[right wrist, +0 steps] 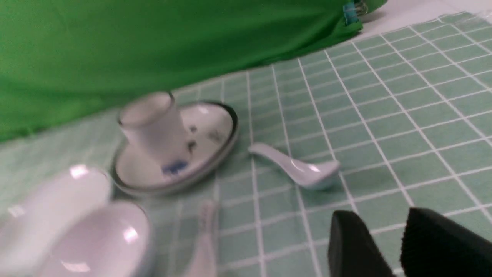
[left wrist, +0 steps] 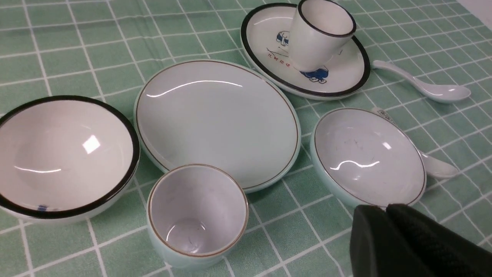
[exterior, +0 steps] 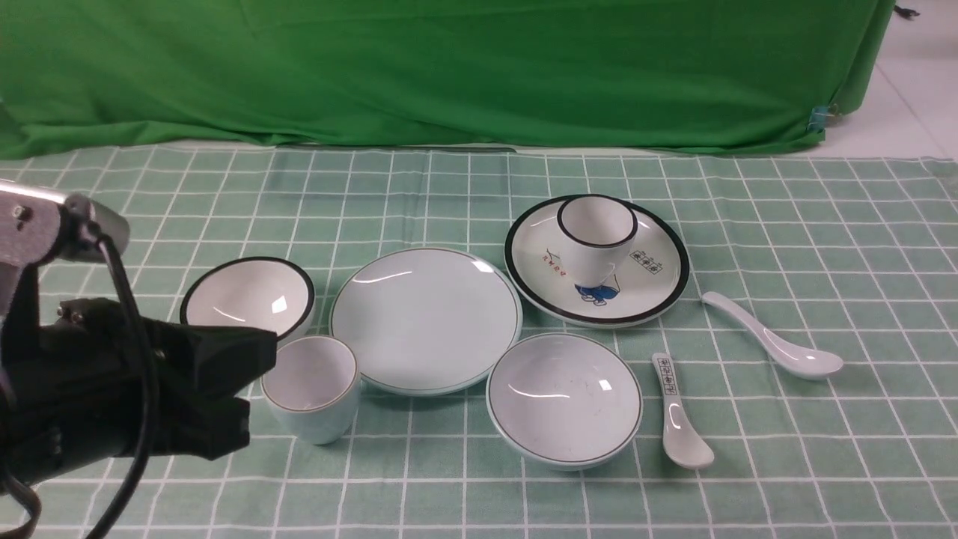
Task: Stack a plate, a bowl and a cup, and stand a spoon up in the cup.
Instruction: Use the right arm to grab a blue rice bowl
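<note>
L hand (exterior: 254, 389) closed, empty, near the cup (exterior: 310, 385); R hand (right wrist: 380, 227) part-open, holding nothing. Plain white spoon (exterior: 778, 346) lies diagonally on tabletop (exterior: 823, 449), handle pointing far-left.

The front camera sits between the robot's arms, looking forward and down over the checked cloth (exterior: 823, 224) to the green backdrop (exterior: 449, 67), far enough back to hold the whole spread. The left wrist camera hangs close over the cloth, tilted down. The right wrist camera looks low and blurred toward the backdrop. All three share the black-rimmed plate (exterior: 666, 284) and the plain spoon (exterior: 778, 348).
</note>
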Controlling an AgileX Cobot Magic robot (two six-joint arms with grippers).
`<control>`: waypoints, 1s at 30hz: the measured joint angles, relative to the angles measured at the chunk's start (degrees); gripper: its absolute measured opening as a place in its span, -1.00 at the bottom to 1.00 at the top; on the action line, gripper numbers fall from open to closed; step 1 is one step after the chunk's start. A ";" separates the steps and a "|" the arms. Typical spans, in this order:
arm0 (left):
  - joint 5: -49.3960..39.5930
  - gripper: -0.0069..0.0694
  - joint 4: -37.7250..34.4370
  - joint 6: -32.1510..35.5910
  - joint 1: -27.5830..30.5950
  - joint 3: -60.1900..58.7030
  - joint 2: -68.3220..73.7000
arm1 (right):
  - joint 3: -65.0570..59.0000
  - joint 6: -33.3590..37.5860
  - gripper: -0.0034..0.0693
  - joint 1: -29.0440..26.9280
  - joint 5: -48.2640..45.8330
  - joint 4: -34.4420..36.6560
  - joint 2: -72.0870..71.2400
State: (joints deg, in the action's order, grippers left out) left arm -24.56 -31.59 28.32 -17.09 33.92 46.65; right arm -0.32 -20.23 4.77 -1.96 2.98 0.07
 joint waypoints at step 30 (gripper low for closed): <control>-15.99 -0.77 0.35 5.43 0.00 3.83 -9.27 | 57.67 26.04 -0.24 33.94 -44.00 -4.25 72.78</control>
State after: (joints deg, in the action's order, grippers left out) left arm -40.55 -31.24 33.75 -17.09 37.75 37.38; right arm 57.36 5.81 38.71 -45.96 -1.27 72.85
